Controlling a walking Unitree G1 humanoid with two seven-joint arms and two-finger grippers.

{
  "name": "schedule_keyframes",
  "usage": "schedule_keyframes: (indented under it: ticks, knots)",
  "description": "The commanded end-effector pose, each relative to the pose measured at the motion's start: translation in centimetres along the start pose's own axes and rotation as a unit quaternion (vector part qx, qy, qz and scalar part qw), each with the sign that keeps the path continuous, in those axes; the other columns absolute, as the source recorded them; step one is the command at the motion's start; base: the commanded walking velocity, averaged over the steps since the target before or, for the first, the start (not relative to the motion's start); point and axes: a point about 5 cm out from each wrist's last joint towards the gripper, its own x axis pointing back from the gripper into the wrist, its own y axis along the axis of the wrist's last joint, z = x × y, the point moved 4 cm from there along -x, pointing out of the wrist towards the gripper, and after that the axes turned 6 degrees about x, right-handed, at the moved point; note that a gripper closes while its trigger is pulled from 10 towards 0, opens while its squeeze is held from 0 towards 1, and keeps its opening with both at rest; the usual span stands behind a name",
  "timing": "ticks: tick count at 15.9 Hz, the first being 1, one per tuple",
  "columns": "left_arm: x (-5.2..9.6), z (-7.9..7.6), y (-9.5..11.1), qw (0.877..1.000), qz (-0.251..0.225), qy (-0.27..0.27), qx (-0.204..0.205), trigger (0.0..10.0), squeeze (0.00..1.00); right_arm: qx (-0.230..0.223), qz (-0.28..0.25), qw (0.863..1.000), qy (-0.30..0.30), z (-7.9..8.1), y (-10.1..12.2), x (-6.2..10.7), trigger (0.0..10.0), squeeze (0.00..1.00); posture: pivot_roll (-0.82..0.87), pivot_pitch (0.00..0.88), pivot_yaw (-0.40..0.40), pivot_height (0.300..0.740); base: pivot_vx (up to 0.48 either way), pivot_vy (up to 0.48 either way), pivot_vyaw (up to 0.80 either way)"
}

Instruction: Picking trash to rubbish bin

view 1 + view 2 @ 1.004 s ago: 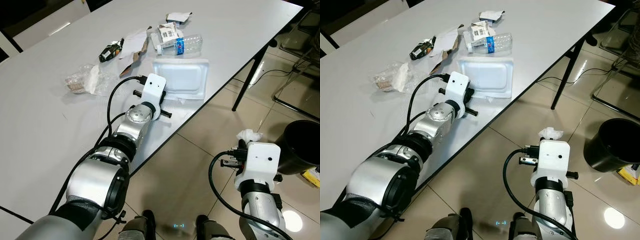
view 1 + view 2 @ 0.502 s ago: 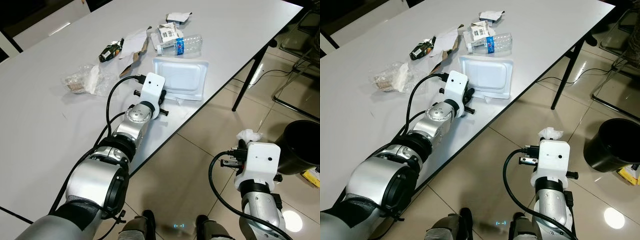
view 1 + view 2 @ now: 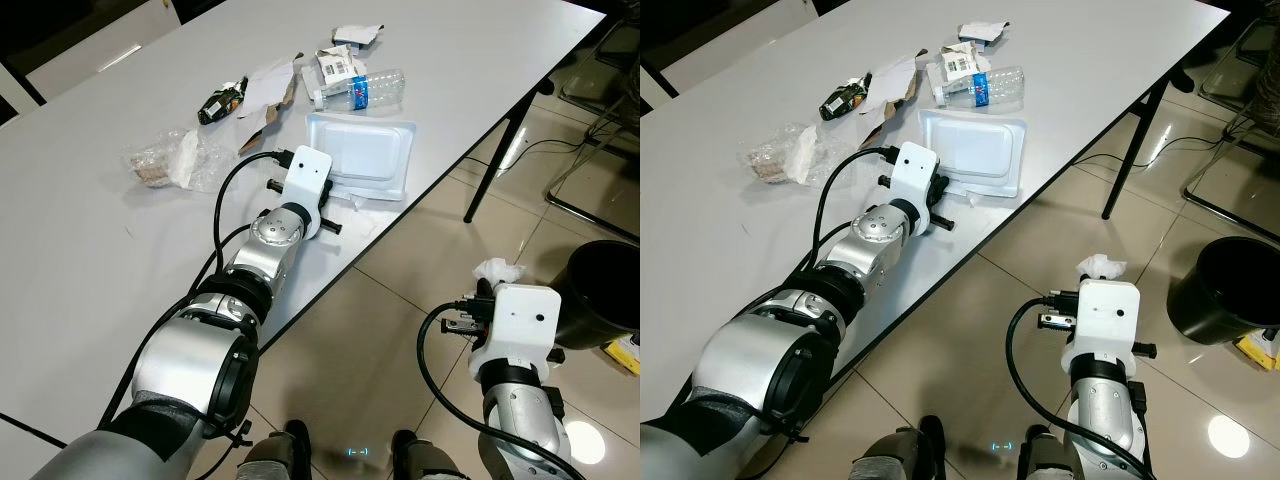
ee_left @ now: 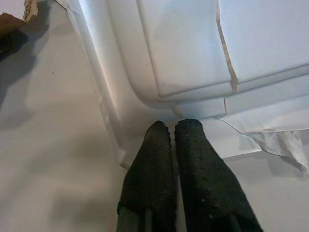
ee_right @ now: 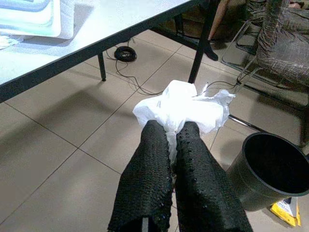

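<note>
On the white table (image 3: pixel 90 260), off to the left of the left gripper (image 4: pixel 175 126), lies a crumpled clear plastic bag (image 3: pixel 172 160), with a dark wrapper (image 3: pixel 222 101) and torn cardboard scraps (image 3: pixel 268 92) beyond it. The left gripper has its two black fingers (image 4: pixel 149 164) pressed together, tips touching the near rim of the white foam tray (image 3: pixel 362 155) straight ahead of it; whether the rim is pinched between them cannot be told. Beyond the tray lies a clear plastic bottle (image 3: pixel 368 88) beside crumpled paper (image 3: pixel 356 34). Farther right, out over the tiled floor (image 3: pixel 400 330), the right gripper (image 5: pixel 172 130) pinches a wad of white tissue (image 5: pixel 181 108) between its closed fingers. Just right of and ahead of that gripper stands the black rubbish bin (image 3: pixel 605 290), near a table leg (image 3: pixel 497 155).
</note>
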Motion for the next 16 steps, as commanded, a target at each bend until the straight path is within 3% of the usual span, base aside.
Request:
schedule_keyframes:
  ticks: [1, 10, 14, 16]
  knots:
    - [0.1, 0.2, -0.6, 1.000, 0.009, -0.002, 0.003, 0.0, 0.00, -0.006, 0.002, 1.000, 0.001, 0.3, 0.0, 0.2, 10.0, 0.00, -0.07, 0.227, 0.135, 0.740, 0.000, 0.000, 0.00]
    - [0.0, 0.1, 0.0, 1.000, -0.002, -0.004, 0.006, 0.0, 0.00, -0.004, 0.001, 1.000, 0.000, 0.2, 0.0, 0.0, 10.0, 0.00, -0.07, 0.221, 0.134, 0.740, 0.000, 0.000, 0.00]
    - [0.0, 1.1, 6.2, 0.991, -0.130, 0.023, -0.002, 0.0, 0.00, -0.003, 0.000, 1.000, 0.001, 0.2, 0.0, 0.0, 10.0, 0.00, -0.07, 0.218, 0.133, 0.740, 0.000, 0.000, 0.00]
    - [0.2, 1.4, 7.5, 0.987, -0.155, 0.029, 0.001, 0.0, 0.00, -0.002, 0.000, 1.000, 0.002, 0.3, 0.0, -0.1, 10.0, 0.00, -0.06, 0.215, 0.132, 0.740, 0.000, 0.000, 0.00]
